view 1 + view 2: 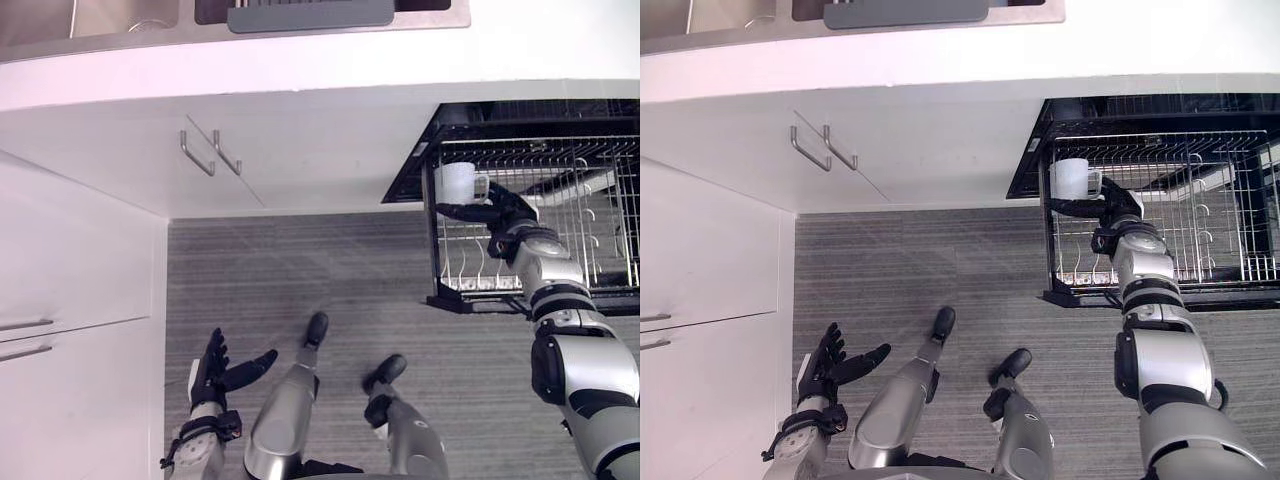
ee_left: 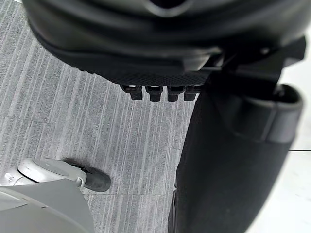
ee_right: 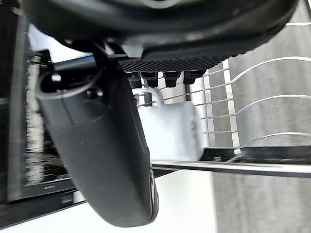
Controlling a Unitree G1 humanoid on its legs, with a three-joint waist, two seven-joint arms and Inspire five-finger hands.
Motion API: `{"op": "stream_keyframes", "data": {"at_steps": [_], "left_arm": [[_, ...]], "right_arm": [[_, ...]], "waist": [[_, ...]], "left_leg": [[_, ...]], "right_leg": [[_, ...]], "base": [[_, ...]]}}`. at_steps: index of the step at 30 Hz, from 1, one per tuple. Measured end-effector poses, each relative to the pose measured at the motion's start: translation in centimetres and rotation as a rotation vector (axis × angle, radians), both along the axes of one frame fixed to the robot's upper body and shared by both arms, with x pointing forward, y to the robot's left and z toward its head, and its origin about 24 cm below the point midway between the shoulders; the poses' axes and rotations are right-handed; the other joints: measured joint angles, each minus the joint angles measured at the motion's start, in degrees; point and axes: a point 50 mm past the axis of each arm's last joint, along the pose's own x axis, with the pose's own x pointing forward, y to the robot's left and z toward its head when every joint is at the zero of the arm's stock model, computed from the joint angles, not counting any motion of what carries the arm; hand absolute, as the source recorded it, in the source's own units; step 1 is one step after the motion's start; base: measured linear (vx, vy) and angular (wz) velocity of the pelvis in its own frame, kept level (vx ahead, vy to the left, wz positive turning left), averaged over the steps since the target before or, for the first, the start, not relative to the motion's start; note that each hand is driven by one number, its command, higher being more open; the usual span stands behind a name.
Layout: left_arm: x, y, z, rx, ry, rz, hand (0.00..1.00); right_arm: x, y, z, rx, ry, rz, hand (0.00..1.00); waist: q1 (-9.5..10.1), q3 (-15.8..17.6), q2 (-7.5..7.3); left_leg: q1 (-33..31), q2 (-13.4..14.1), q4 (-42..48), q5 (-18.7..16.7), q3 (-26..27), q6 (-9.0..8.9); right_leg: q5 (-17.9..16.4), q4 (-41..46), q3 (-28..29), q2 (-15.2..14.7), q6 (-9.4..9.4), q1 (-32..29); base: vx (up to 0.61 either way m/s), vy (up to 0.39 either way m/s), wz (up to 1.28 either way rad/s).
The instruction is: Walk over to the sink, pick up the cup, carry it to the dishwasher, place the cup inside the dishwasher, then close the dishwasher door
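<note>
Over the dishwasher rack's (image 1: 432, 255) left corner, right hand (image 1: 505, 212) is open beside white cup (image 1: 455, 183), handle toward the fingers (axis, mouth direction unclear); left hand (image 1: 210, 375) low, fingers spread.

Head pair faces down; right wrist camera close; both share dishwasher rack (image 1: 560, 190).
</note>
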Motion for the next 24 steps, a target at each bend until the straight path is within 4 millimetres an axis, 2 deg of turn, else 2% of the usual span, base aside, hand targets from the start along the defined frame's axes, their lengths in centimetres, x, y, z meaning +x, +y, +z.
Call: {"op": "stream_keyframes", "data": {"at_steps": [2, 4, 5, 6, 7, 8, 9, 10, 11, 12, 13, 14, 15, 17, 19, 21, 22, 23, 24], "left_arm": [[-0.2, 0.0, -0.1, 0.01, 0.01, -0.003, 1.0], [-1.0, 0.1, -0.4, 0.019, 0.032, 0.005, 1.0], [-1.2, 0.2, -0.5, 0.021, 0.04, 0.01, 1.0], [-2.0, 0.4, -0.8, 0.039, 0.064, 0.016, 1.0], [-2.1, 0.4, -0.9, 0.039, 0.068, 0.018, 1.0], [-2.7, 0.4, -1.1, 0.045, 0.087, 0.029, 1.0], [-3.2, 0.3, -1.3, 0.05, 0.101, 0.034, 1.0], [-3.3, 0.2, -1.4, 0.046, 0.105, 0.038, 1.0], [-3.5, 0.3, -1.4, 0.042, 0.105, 0.056, 1.0], [-3.7, 0.3, -1.5, 0.036, 0.1, 0.091, 1.0], [-4.0, 0.2, -1.5, 0.027, 0.097, 0.12, 1.0], [-4.2, 0.2, -1.6, 0.025, 0.098, 0.134, 1.0], [-4.4, -0.1, -1.7, 0.026, 0.102, 0.138, 1.0], [-4.9, -0.6, -1.9, 0.029, 0.115, 0.118, 1.0], [-5.2, -0.6, -2.1, 0.034, 0.13, 0.109, 1.0], [-5.6, -0.6, -2.5, 0.039, 0.155, 0.106, 1.0], [-5.6, -0.7, -2.5, 0.073, 0.16, 0.076, 1.0], [-5.6, -0.8, -2.5, 0.09, 0.164, 0.056, 1.0], [-5.7, -1.3, -2.5, 0.109, 0.167, 0.017, 1.0]], "right_arm": [[-0.4, 0.3, 0.4, -0.011, -0.054, 0.027, 1.0], [-1.9, 0.8, 0.3, -0.032, -0.122, 0.074, 1.0], [-2.4, 1.0, 0.0, -0.031, -0.132, 0.087, 1.0], [-3.9, 1.9, -1.1, -0.019, -0.161, 0.117, 1.0], [-4.2, 2.1, -1.3, -0.011, -0.169, 0.121, 1.0], [-5.7, 2.9, -2.5, 0.027, -0.19, 0.128, 1.0], [-7.3, 3.8, -3.7, 0.071, -0.208, 0.129, 1.0], [-8.0, 4.2, -4.2, 0.086, -0.213, 0.13, 1.0], [-9.4, 4.8, -5.0, 0.101, -0.219, 0.133, 1.0], [-10.7, 5.1, -5.4, 0.119, -0.236, 0.131, 1.0], [-11.4, 5.2, -5.6, 0.13, -0.247, 0.129, 1.0], [-12.0, 5.1, -5.6, 0.135, -0.258, 0.121, 1.0], [-13.5, 4.1, -5.6, 0.131, -0.284, 0.081, 1.0], [-14.8, 2.7, -4.6, 0.099, -0.338, 0.026, 1.0], [-15.4, 2.3, -2.9, 0.088, -0.44, 0.015, 1.0], [-15.2, 2.5, -2.2, 0.097, -0.507, 0.027, 1.0], [-15.1, 2.6, -2.0, 0.108, -0.525, 0.027, 1.0], [-15.2, 2.6, -2.1, 0.119, -0.526, 0.024, 1.0], [-15.3, 2.8, -2.5, 0.139, -0.519, 0.017, 1.0]], "waist": [[-0.51, -0.12, -0.06], [-1.19, -1.59, -0.58], [-1.57, -2.19, -0.77], [-2.75, -3.51, -1.47], [-2.95, -3.74, -1.64], [-4.03, -4.86, -2.2], [-4.77, -5.43, -2.64], [-5.26, -5.58, -2.84], [-5.6, -5.76, -3.04], [-5.85, -5.92, -2.76], [-6.13, -6.25, -2.21], [-6.5, -6.5, -1.77], [-8.02, -7.2, -0.86], [-9.25, -8.93, -0.34], [-9.17, -10.86, -0.51], [-9.79, -12.31, -0.8], [-10.39, -12.39, -0.89], [-10.73, -12.37, -0.95], [-11.12, -12.61, -0.59]], "left_leg": [[1.15, 0.11, -0.79, 0.12, 0.52, 0.13], [2.44, 0.34, -2.25, 0.14, 1.6, 0.17], [2.71, 0.39, -2.62, 0.21, 1.69, 0.26], [3.58, 0.43, -3.05, 0.27, 1.92, 0.42], [3.83, 0.41, -3.1, 0.22, 1.95, 0.45], [4.59, 0.36, -2.98, -0.17, 2.43, 0.52], [5.34, 0.23, -1.96, -1.13, 2.62, 0.51], [5.44, 0.02, -0.72, -1.98, 2.6, 0.55], [4.7, -0.45, 3.49, -4.86, 2.69, 0.34], [3.05, -0.76, 10.06, -9.14, 2.99, 0.1], [1.73, 0.12, 14.53, -12.37, 5.41, 0.94], [1.11, 2.25, 17.38, -13.91, 9.44, 0.9], [0.27, 7.47, 22.55, -15.97, 18.26, 0.43], [-1.28, 11.36, 27.08, -17.52, 25.8, 0.72], [-1.6, 9.63, 28.0, -19.04, 26.3, 1.65], [0.25, 6.55, 26.84, -19.92, 26.2, 2.77], [2.89, 4.19, 25.8, -20.43, 25.34, 3.53], [4.3, 3.17, 25.05, -20.67, 24.59, 3.91], [7.73, 1.78, 23.11, -20.75, 22.92, 4.39]], "right_leg": [[0.0, -0.04, 0.46, 0.03, 0.0, 0.6], [0.0, -0.19, 1.6, 0.16, 0.01, 0.75], [-0.01, -0.21, 1.71, 0.19, 0.03, 0.8], [-0.2, -0.21, 2.11, 0.22, 0.19, 1.33], [-0.32, -0.2, 2.16, 0.2, 0.22, 1.58], [-1.08, 0.45, 2.19, -0.03, 0.28, 2.15], [-2.5, 2.63, 2.37, -0.69, 0.39, 2.46], [-3.51, 4.17, 2.39, -1.27, 0.41, 2.56], [-5.81, 7.6, 2.41, -2.59, 0.57, 2.7], [-7.87, 10.46, 2.21, -3.73, 1.63, 3.46], [-9.05, 12.09, 1.62, -4.15, 1.92, 4.29], [-9.8, 12.78, 0.5, -4.18, 2.3, 5.25], [-11.42, 13.98, -3.55, -4.78, 3.21, 8.36], [-13.14, 15.84, -7.57, -6.26, 4.66, 10.12], [-13.5, 17.39, -8.71, -8.5, 5.9, 10.51], [-13.34, 22.27, -8.28, -12.62, 6.16, 10.61], [-12.33, 29.28, -6.32, -16.44, 3.67, 10.29], [-10.95, 33.15, -4.38, -17.92, 0.06, 9.58], [-4.91, 40.83, 5.12, -18.14, -7.79, 5.82]], "base": [[-0.02, 0.003, -0.14], [0.01, -0.002, -0.22], [0.06, -0.018, -0.14], [0.07, -0.02, -0.06], [0.1, -0.025, -0.02], [0.1, -0.02, 0.0], [0.09, -0.016, 0.02], [0.05, -0.001, 0.02], [0.0, 0.009, 0.1], [-0.03, 0.031, 0.16], [-0.04, 0.024, 0.29], [-0.02, -0.021, 0.89], [-0.01, -0.041, 1.13], [0.05, 0.065, 1.2], [0.13, 0.165, 0.57], [0.18, 0.206, 0.38], [0.17, 0.205, 0.5], [0.21, 0.213, 0.63], [0.23, 0.166, 0.79]]}}
